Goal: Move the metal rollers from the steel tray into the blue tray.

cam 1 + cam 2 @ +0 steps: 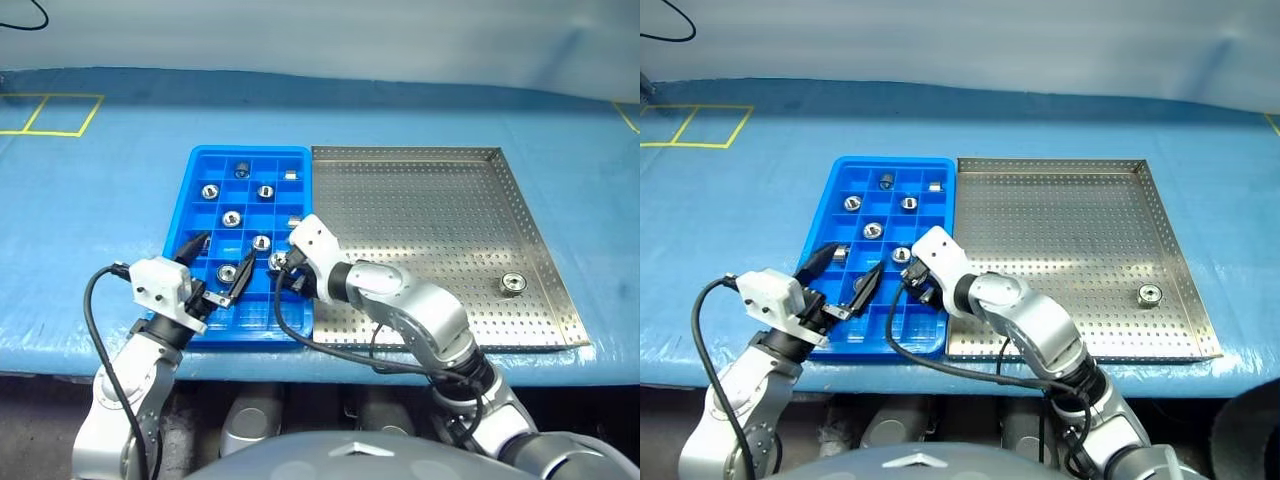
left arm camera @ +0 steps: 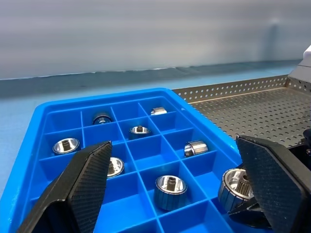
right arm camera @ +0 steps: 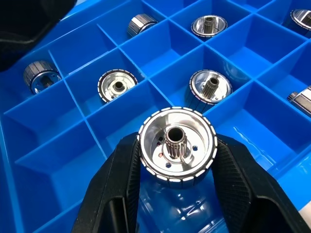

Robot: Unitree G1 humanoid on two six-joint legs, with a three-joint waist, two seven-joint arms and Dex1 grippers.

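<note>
A bench (image 1: 90, 200) covered in blue sheeting carries everything, with yellow tape lines at its far left corner and a pale wall behind.

From the head camera, the blue tray (image 1: 200, 165) lies left of and touching the steel tray (image 1: 420, 200). Several metal rollers (image 1: 232, 218) sit in separate compartments of the blue tray; one roller (image 1: 513, 283) lies alone on the steel tray's perforated floor near its right rim. The left hand (image 1: 218, 268) hangs over the blue tray's near-left part, fingers spread wide apart and holding nothing. The right hand (image 1: 282, 266) reaches across to the blue tray's near-right edge, clamped on a roller.

Along the left wrist, two black fingers (image 2: 82, 179) stand far apart, framing the compartments and their rollers; the steel tray's rim (image 2: 228, 87) runs beyond.

Along the right wrist, both black fingers (image 3: 121, 179) press the sides of a held roller (image 3: 177, 145), its toothed hollow centre facing the camera, above a blue compartment. Neighbouring cells hold other rollers.
</note>
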